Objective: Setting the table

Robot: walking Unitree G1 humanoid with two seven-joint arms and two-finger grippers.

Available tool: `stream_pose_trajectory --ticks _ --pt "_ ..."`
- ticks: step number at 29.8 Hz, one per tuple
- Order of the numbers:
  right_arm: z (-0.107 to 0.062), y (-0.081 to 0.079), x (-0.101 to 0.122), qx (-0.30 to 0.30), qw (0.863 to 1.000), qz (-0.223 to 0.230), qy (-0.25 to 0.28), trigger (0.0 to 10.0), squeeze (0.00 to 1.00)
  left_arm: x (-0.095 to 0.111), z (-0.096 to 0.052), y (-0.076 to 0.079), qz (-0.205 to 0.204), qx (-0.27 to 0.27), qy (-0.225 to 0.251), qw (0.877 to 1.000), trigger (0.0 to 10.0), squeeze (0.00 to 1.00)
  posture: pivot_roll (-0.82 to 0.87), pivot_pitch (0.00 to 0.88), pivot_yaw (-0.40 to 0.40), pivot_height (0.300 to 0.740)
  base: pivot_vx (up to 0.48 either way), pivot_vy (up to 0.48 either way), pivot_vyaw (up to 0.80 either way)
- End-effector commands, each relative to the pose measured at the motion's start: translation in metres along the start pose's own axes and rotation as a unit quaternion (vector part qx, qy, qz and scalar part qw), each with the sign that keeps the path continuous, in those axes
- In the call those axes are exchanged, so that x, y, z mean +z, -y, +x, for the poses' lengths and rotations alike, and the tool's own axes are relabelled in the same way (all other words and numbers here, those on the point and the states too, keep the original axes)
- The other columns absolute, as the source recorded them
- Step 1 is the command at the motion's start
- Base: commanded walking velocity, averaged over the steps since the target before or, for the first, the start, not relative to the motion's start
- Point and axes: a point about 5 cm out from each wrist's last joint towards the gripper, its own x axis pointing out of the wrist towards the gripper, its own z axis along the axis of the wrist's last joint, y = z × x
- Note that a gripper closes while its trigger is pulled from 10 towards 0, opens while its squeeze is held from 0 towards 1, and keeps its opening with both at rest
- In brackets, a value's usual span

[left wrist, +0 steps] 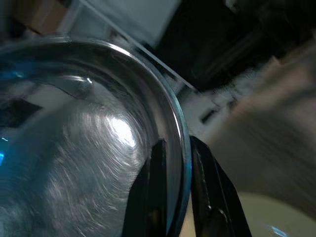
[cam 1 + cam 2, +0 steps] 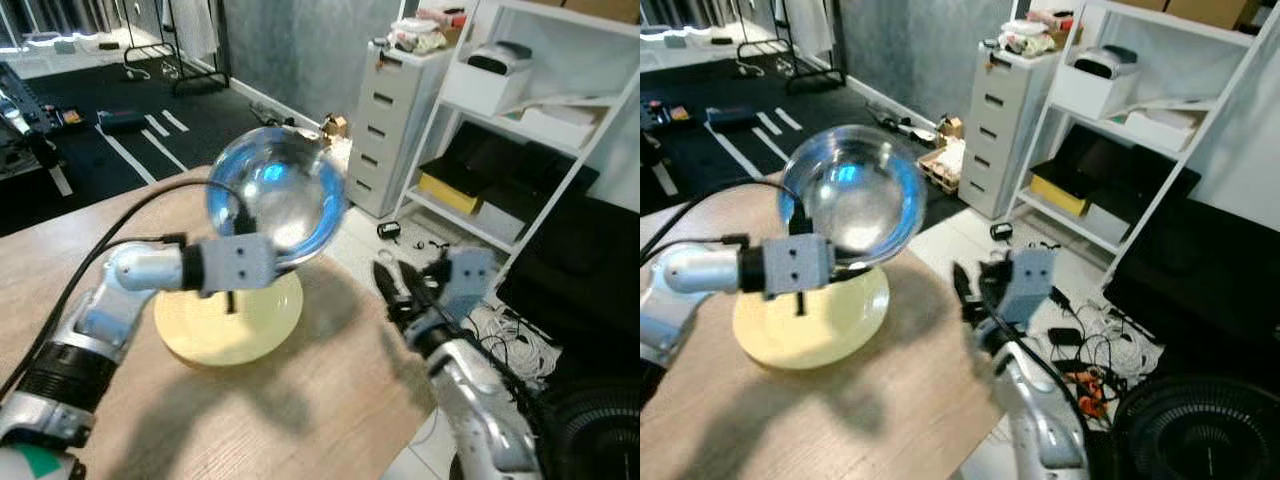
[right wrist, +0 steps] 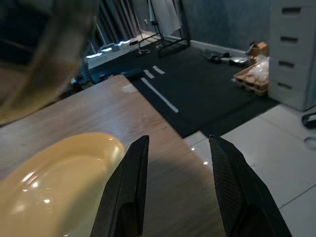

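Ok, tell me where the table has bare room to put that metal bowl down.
Bare wood lies on the wooden table between the yellow plate and the right gripper, and along the near edge below the plate. The plate's own top is free too. The left gripper pinches the metal bowl by its rim above the plate.
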Motion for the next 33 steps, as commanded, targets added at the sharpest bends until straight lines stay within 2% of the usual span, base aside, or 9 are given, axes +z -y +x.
stream_pose_trajectory --ticks 1,10,11,12,13,23,30,31,33 --pt "-0.002 -0.002 -0.001 0.003 1.0 0.02 -0.002 10.0 0.0 0.002 0.0 0.005 0.013 0.016 0.002 1.0 10.0 0.0 0.14 0.095 0.029 0.74 0.0 0.0 0.0" --pt "0.004 -0.023 0.01 0.067 0.994 0.083 0.017 10.0 0.0 0.016 0.01 0.023 0.05 0.051 0.007 0.997 10.0 0.0 0.14 0.085 0.022 0.74 0.0 0.0 0.0" --pt "0.005 -0.024 0.009 0.066 0.994 0.085 0.016 10.0 0.37 0.017 0.011 0.024 0.061 0.049 0.006 0.997 10.0 0.0 0.14 0.084 0.022 0.74 0.0 0.0 0.0" --pt "0.006 -0.024 0.009 0.064 0.994 0.086 0.014 10.0 0.37 0.018 0.011 0.024 0.067 0.048 0.005 0.997 10.0 0.0 0.14 0.084 0.022 0.74 0.0 0.0 0.0" --pt "0.007 -0.024 0.008 0.063 0.994 0.087 0.013 10.0 1.0 0.018 0.011 0.024 0.082 0.046 0.003 0.996 10.0 0.0 0.14 0.081 0.024 0.74 0.0 0.0 0.0" --pt "0.013 -0.029 0.014 0.08 0.991 0.107 0.032 10.0 1.0 0.024 0.015 0.036 0.098 0.028 0.007 0.995 10.0 0.0 0.15 0.073 0.028 0.74 0.0 0.0 0.0" --pt "0.013 -0.028 0.025 0.092 0.979 0.175 0.056 10.0 0.97 0.026 0.012 0.031 0.127 0.038 0.004 0.991 10.0 0.0 0.15 0.066 0.024 0.74 0.0 0.0 0.0" --pt "0.013 -0.026 0.03 0.09 0.977 0.178 0.07 10.0 0.0 0.027 0.011 0.027 0.131 0.053 0.002 0.99 10.0 0.0 0.15 0.065 0.024 0.74 0.0 0.0 0.0" --pt "0.014 -0.023 0.035 0.088 0.981 0.155 0.082 10.0 0.0 0.026 0.008 0.022 0.139 0.073 -0.004 0.988 10.0 0.0 0.15 0.065 0.023 0.74 0.0 0.0 0.0"
